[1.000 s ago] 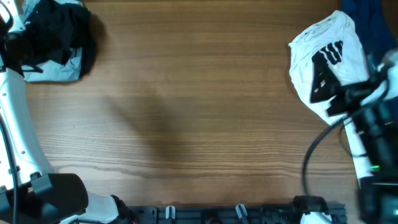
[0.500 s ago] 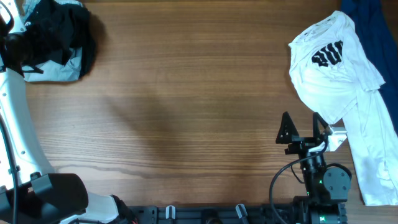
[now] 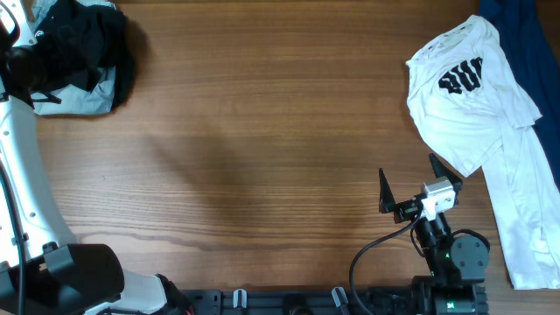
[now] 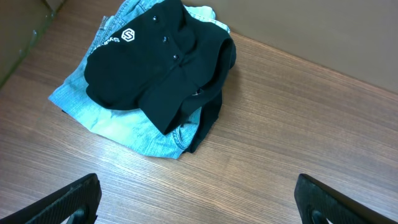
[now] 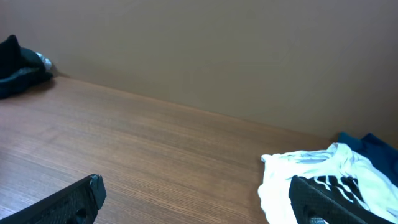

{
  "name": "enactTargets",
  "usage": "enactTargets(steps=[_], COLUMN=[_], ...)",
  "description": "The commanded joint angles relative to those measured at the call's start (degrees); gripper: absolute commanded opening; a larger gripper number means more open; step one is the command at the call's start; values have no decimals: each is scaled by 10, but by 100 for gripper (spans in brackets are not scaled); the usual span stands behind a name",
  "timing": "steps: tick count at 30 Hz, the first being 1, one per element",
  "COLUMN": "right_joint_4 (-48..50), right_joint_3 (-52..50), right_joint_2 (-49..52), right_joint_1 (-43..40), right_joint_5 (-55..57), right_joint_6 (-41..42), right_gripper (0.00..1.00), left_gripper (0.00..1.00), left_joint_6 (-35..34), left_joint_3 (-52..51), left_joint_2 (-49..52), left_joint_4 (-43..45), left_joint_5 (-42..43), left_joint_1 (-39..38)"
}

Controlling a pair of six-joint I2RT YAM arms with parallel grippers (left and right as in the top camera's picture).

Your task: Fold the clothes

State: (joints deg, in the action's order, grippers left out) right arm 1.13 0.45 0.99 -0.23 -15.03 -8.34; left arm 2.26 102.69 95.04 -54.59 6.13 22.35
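Note:
A black short-sleeved shirt (image 4: 155,62) with a small white logo lies crumpled on light-blue jeans (image 4: 118,127) at the table's far left corner (image 3: 83,48). My left gripper (image 4: 199,202) is open and empty, hovering apart from this pile. A white tee with black print (image 3: 472,96) lies spread at the right, partly over a navy garment (image 3: 525,31). My right gripper (image 3: 411,182) is open and empty near the front edge, left of the tee's lower part. The right wrist view shows the tee (image 5: 323,177) just past the right finger.
The white left arm (image 3: 19,166) runs along the table's left edge. The right arm's base and cable (image 3: 451,254) sit at the front right. The wooden table (image 3: 262,131) lies between the two piles. A wall (image 5: 217,50) stands behind the table.
My right arm has pulled back from over the white tee to the front edge, then shifted slightly left. The tee, partly hidden before, has not changed. The left arm has not moved.

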Motion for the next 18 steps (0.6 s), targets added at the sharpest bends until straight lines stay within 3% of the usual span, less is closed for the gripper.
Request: enactTargets(steps=[1,14,18], right_joint_4=[3,3,3], right_joint_3=[-2,-2,-2], right_joint_2=[-7,-7,-7], right_joint_1=[3,3,3], right_joint_5=[-11,-11,-11], right_joint_6=[-11,-11,-11], right_gripper=[100,100,100], left_gripper=[100,100,100], left_joint_6=[2,2,2], left_joint_3=[1,1,1], left_joint_2=[4,-2,-54], left_joint_4=[0,0,0], left_joint_5=[9,9,9], left_joint_1=[0,-4,-68])
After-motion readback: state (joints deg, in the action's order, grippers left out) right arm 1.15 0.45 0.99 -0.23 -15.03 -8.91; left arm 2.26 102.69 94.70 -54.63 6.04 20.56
